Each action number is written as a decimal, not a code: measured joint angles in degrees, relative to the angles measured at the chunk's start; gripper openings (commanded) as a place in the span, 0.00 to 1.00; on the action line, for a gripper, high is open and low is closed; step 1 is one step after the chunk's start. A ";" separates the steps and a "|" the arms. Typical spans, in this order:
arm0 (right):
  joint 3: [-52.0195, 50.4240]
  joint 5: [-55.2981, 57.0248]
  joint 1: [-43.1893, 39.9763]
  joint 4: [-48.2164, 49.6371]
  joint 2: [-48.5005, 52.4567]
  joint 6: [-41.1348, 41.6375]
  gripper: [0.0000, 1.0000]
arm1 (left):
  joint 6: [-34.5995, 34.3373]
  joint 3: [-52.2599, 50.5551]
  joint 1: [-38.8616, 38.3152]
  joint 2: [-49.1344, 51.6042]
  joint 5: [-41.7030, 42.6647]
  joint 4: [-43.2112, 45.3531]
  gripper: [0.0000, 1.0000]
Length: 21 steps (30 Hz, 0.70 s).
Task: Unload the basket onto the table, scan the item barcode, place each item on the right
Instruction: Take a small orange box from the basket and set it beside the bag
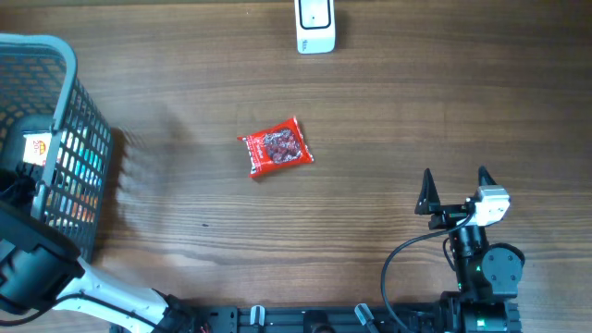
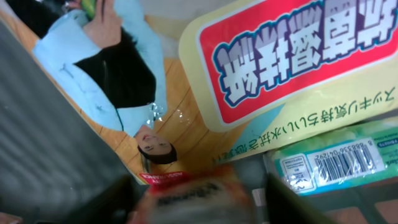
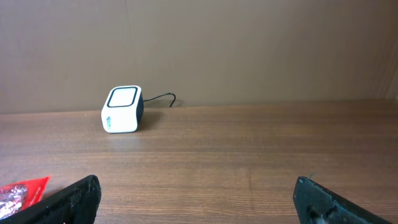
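Observation:
My left gripper (image 2: 199, 202) is down inside the grey mesh basket (image 1: 72, 102). Its dark fingers (image 2: 121, 199) stand on either side of a blurred orange-red packet (image 2: 196, 193), very close to its sides; blur hides whether they press it. A green pack with a barcode (image 2: 336, 163) lies just to the right. The white scanner (image 1: 314, 28) stands at the table's far edge and shows in the right wrist view as a white scanner (image 3: 122, 110). My right gripper (image 1: 455, 190) hovers open and empty (image 3: 199, 199) over the near right of the table.
A red snack packet (image 1: 277, 148) lies flat mid-table, its corner red packet (image 3: 22, 190) at the right wrist view's lower left. In the basket lies a big yellow pack with a red label (image 2: 298, 56) and a picture of a person (image 2: 112, 74). The left arm (image 1: 32, 268) leans over the basket's near side.

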 measured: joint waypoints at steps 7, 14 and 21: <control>0.00 0.00 0.00 0.00 0.00 0.02 1.00 | 0.24 0.00 -0.04 0.00 0.37 0.79 0.04; 0.00 0.00 0.00 -0.02 0.00 0.00 1.00 | 0.26 11.37 -0.04 0.20 5.64 -8.24 0.04; 0.00 0.00 0.00 0.00 0.00 0.00 1.00 | 0.20 24.09 -0.04 -12.57 13.53 -6.60 0.04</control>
